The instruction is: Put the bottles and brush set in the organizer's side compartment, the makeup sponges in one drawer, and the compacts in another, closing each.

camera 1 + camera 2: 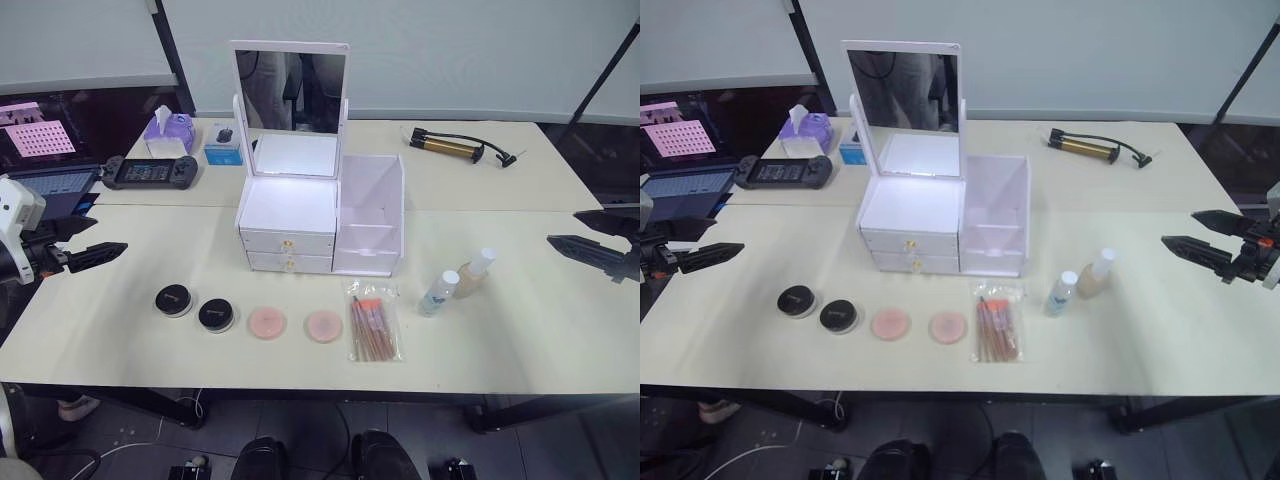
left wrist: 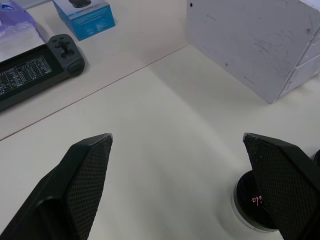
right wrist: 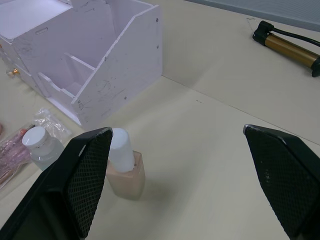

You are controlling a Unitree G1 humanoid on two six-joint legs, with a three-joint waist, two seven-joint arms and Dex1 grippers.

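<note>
— Two drawers shut on the organizer (image 1: 320, 215), is that right?

— Yes, both front drawers sit closed under its flat top tray, with the mirror (image 1: 290, 105) upright behind and the side bin open on the organizer's right.

— And the task's things?

— All lie on the bench (image 1: 520, 340) in front of the organizer. Two black compacts (image 1: 174, 299) (image 1: 217, 314) sit out past its left front corner, side by side. Two pink makeup sponges (image 1: 267, 322) (image 1: 323, 326) lie before the drawers. The brush set (image 1: 373, 322) lies flat in front of the side bin. The clear bottle (image 1: 438, 293) and the beige bottle (image 1: 474, 272) stand upright, just beside each other, off the organizer's right front corner.

— Where are the fingers?

— The left gripper (image 1: 85, 257) hovers well to the organizer's left, its fingers (image 2: 85, 175) spread wide and holding nothing; in the left wrist view one compact lies just by the right-hand finger, not between them. The right gripper (image 1: 1200, 240) hangs well to the organizer's right, fingers parted and empty. In the right wrist view the beige bottle stands close beside one finger (image 3: 85, 175), with the clear bottle just beyond it.

— Anything else?

— Behind the organizer: a tissue pack (image 1: 168, 132), a blue box (image 1: 223, 144), a black handheld controller (image 1: 150, 172), and a hand pump (image 1: 455, 148).
</note>
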